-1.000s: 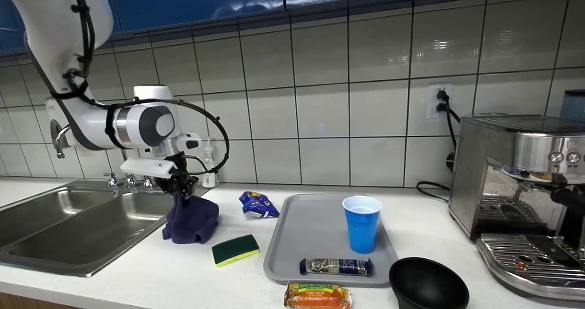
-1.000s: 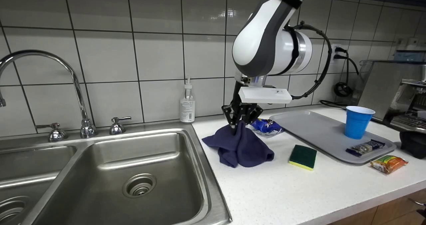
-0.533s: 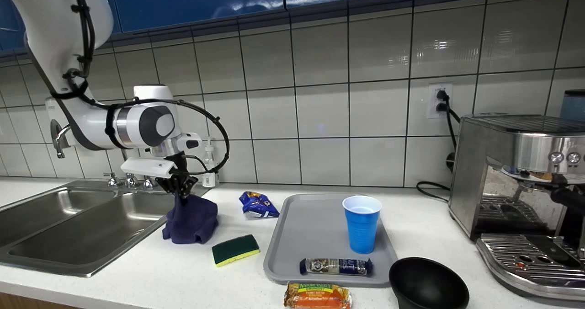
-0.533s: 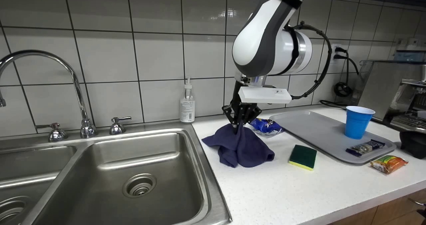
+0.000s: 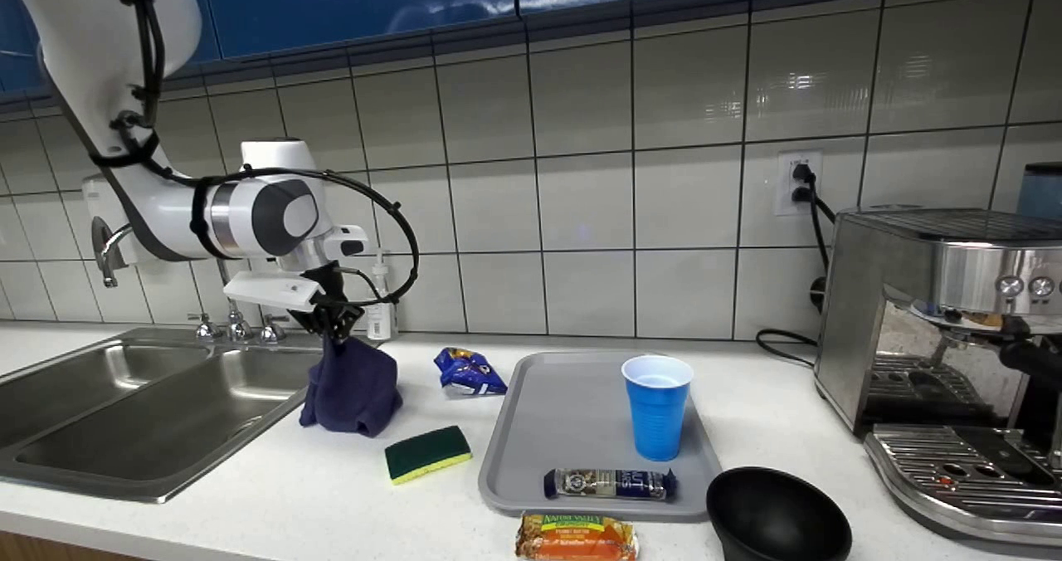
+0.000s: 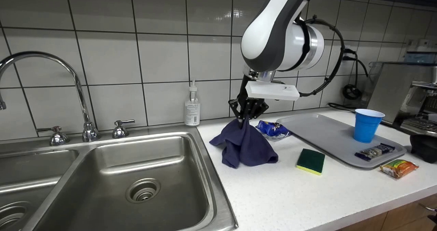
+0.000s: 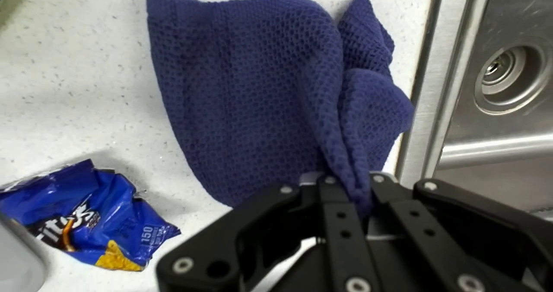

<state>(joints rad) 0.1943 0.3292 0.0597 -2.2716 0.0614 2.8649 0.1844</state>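
A dark blue waffle-weave cloth [image 7: 259, 89] hangs in folds from my gripper [image 7: 354, 180], whose two fingers pinch a bunched ridge of it. In both exterior views the gripper [image 6: 244, 119] points down above the white counter just right of the sink, with the cloth [image 5: 353, 391] spreading below the fingertips. The cloth's lower part still rests on the counter. Nearest to it are a crumpled blue chip bag [image 7: 103, 218] and a green and yellow sponge [image 6: 310, 161].
The steel double sink [image 6: 218, 190] borders the cloth, and a soap bottle [image 6: 192, 108] stands behind by the tiled wall. Farther right, a grey tray [image 5: 572, 412] carries a blue cup [image 5: 657, 412] and a dark bar [image 5: 610, 484]. An orange-wrapped bar [image 5: 577, 536], black bowl [image 5: 778, 511] and coffee machine [image 5: 937, 362] follow.
My gripper has risen slightly, drawing the cloth's top up with it. The cloth's lower edge has shifted a little and its folds hang steeper. Other objects stay put.
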